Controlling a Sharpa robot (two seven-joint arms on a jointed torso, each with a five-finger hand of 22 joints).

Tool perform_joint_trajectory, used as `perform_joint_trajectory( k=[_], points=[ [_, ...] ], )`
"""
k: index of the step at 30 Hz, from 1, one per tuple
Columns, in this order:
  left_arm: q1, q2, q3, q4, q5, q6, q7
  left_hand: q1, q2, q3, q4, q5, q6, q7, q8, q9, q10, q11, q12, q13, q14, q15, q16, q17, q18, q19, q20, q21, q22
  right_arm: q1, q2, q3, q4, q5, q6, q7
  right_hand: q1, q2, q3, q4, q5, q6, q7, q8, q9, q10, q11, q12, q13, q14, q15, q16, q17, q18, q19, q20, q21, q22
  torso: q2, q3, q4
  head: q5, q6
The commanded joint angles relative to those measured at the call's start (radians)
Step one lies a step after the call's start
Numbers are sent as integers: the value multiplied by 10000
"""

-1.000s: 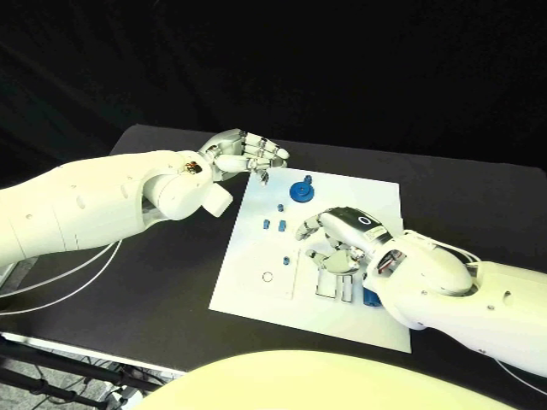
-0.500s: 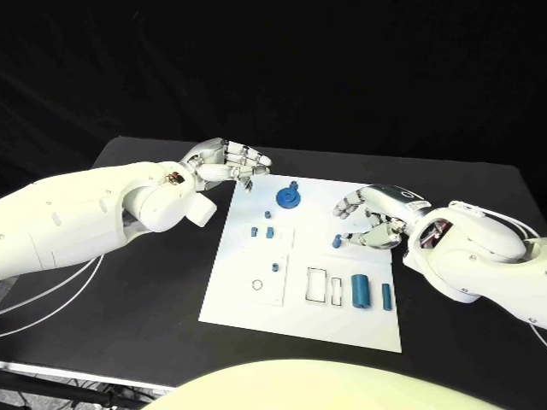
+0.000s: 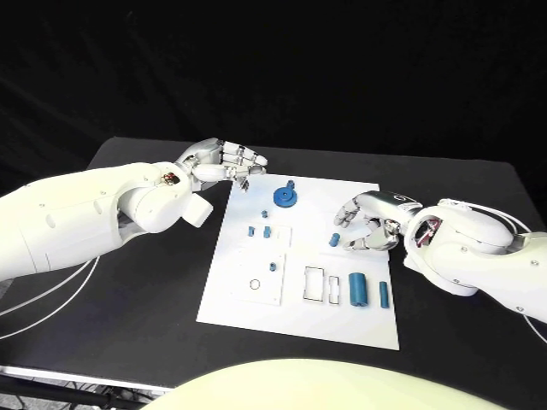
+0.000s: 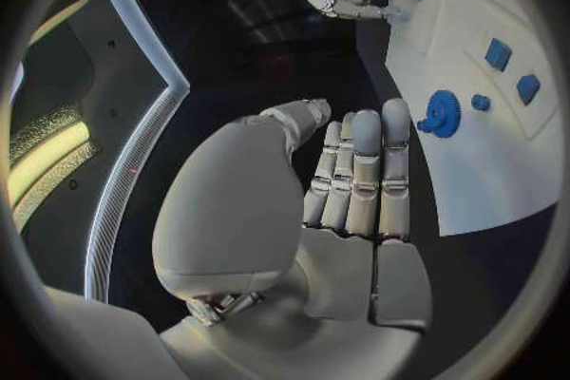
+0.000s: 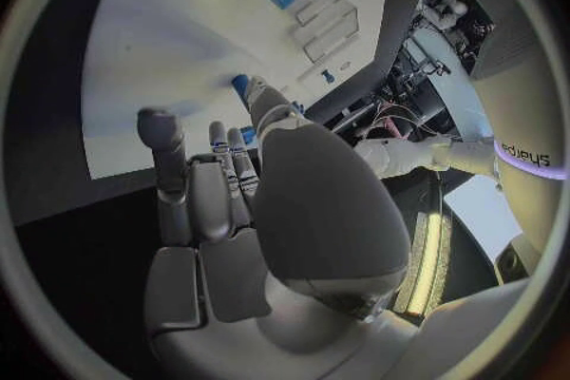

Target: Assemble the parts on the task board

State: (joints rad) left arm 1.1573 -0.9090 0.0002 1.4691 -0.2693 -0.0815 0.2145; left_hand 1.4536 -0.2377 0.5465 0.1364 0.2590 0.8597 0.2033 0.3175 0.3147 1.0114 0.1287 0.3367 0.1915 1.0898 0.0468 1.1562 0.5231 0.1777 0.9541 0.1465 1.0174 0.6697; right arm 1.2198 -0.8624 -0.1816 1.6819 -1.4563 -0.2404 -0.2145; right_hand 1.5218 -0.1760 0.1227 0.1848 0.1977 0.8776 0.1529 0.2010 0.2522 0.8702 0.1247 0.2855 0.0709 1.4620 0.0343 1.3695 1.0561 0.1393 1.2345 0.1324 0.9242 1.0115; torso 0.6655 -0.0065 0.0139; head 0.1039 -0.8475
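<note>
The right hand (image 3: 366, 224) had been lowered a little toward a small blue part (image 3: 334, 241) on the task board (image 3: 255, 307); whether the part was held could not be told. The left hand (image 3: 225, 161), fingers curled on nothing, was kept at the board's far corner. The black table (image 3: 138, 282) was surrounded by darkness.

The white rectangular task board (image 3: 243, 290) lies in the middle of the black counter (image 3: 138, 282). On it, a blue gear-shaped part (image 3: 284, 197) sits near the far edge, two small blue block parts (image 3: 259, 231) nearer the left edge, and two blue cylinder parts (image 3: 370, 291) toward the near right corner, beside two rectangular slots (image 3: 324, 285). The left robot hand (image 3: 225, 161) is at the board's far left corner, the right robot hand (image 3: 366, 224) over its right edge.
</note>
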Motion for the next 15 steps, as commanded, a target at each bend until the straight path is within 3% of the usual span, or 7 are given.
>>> perform_joint_trajectory(
  k=[1,6,15],
  points=[
    [5,10,6,28,-3,152,21,-46,8,-55,15,-4,-61,-13,62,17,-84,11,37,5,-16,47,-30,-11,75,41,-1,59,1,-37,66,-8,-10,-57,561,-40,112,18,28,126,35,120,13,62,21,183,-93,155,21,58,-39,16,53,-3,146,-5,164,141,1,-1,-1,17,-17],
    [5,7,6,26,-10,162,-1,-46,8,-55,15,-4,-61,-13,62,17,-84,11,37,5,-16,47,-30,-11,75,41,-1,59,1,-97,191,-13,-11,128,209,100,262,169,368,304,35,242,57,77,21,712,-208,456,4,246,-138,339,715,-130,536,-94,786,703,-9,9,-2,31,-18],
    [5,14,6,29,-18,162,-11,-46,13,-58,18,-4,-71,-12,70,20,-93,13,43,5,-16,49,-29,-13,75,41,1,59,0,-194,382,-16,-156,199,-157,175,385,31,1579,671,48,613,52,93,-1,1433,-258,272,-77,330,-189,589,1110,-216,750,-159,1216,1159,4,4,-9,22,-74]
  ],
)
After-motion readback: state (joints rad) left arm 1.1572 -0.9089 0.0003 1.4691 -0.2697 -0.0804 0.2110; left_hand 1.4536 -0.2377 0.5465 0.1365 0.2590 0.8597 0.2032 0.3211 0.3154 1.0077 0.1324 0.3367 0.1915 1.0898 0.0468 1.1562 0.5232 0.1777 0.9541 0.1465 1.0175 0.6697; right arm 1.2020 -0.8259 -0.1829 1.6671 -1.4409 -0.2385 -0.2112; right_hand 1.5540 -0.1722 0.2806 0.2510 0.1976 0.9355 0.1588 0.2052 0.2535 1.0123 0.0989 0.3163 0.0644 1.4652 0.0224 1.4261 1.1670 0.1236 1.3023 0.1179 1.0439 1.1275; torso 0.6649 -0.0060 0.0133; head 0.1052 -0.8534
